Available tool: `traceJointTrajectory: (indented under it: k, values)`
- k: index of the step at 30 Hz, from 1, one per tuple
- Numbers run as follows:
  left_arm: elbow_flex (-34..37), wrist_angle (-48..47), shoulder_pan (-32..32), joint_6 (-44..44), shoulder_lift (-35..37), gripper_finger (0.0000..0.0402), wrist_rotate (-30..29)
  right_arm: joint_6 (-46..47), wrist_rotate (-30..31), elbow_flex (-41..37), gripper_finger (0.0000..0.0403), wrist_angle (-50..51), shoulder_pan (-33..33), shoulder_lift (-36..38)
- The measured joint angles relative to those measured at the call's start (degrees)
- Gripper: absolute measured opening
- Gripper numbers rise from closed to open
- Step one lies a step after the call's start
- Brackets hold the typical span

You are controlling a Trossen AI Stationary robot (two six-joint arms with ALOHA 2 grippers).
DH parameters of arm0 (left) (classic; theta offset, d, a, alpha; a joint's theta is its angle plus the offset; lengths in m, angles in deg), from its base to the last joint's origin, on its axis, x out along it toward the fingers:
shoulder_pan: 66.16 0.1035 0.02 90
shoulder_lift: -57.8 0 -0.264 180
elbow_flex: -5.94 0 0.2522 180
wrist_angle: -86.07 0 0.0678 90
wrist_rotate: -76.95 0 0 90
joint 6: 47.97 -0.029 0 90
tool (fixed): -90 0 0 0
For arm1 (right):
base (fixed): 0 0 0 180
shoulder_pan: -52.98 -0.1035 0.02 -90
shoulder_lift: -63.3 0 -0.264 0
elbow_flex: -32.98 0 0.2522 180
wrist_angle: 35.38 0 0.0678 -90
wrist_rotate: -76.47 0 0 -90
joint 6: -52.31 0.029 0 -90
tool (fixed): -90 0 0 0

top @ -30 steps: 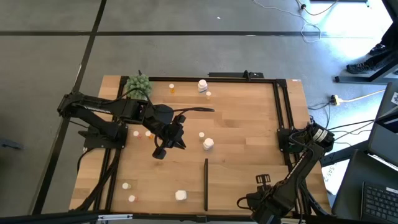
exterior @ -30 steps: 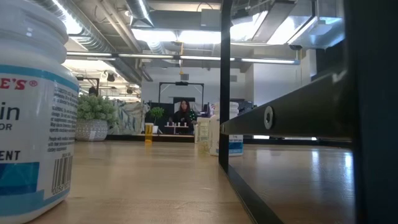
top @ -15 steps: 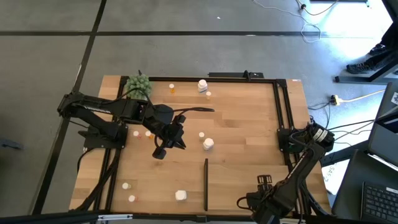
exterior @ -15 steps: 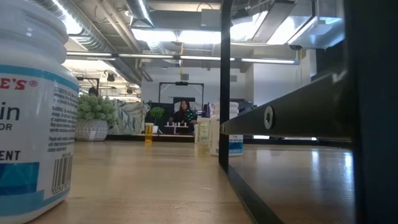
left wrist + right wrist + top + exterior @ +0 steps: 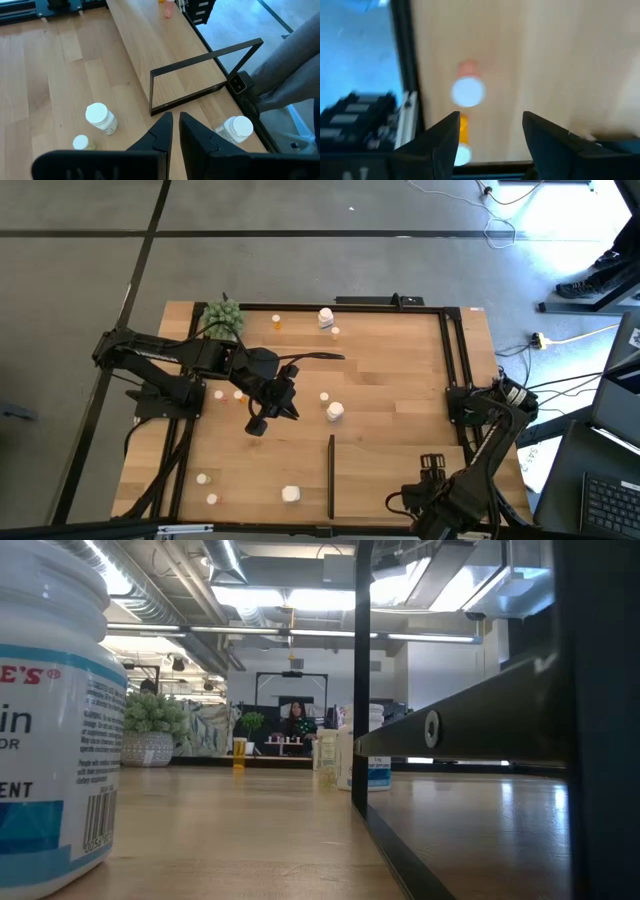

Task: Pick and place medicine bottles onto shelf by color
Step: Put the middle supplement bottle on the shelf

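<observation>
Currently the right tool (image 5: 490, 137) stands part open and empty above an orange bottle (image 5: 467, 90) on the shelf (image 5: 395, 420). Left tool (image 5: 175, 130) is pinched shut, holding nothing, mid-desk near a white bottle (image 5: 335, 411). Risk: little, as the right tool's fingers are well above the standing bottle. Versus a second ago, the right arm has shifted slightly; left unchanged.

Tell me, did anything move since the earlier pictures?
Only a little. The right gripper at the table's near edge rose slightly and opened wider; its fingers are open and hold nothing. The left gripper stayed shut above the middle of the table, and the medicine bottles did not move.
</observation>
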Motion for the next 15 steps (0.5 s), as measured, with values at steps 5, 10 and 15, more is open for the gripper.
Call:
traceJointTrajectory:
  k: [5,10,15]
  values:
    - [0.00,0.00,0.00,-0.02,-0.02,0.0027,-0.02,6.40,9.71,6.18,0.0218,4.81,0.11,0.15]
    - [0.00,-0.01,0.00,-0.02,-0.02,0.0027,-0.76,7.75,20.78,8.99,0.0218,4.43,1.42,2.86]
    - [0.00,-0.02,0.02,-0.02,-0.02,0.0027,-3.23,6.53,23.61,9.06,0.0218,4.60,5.28,7.49]
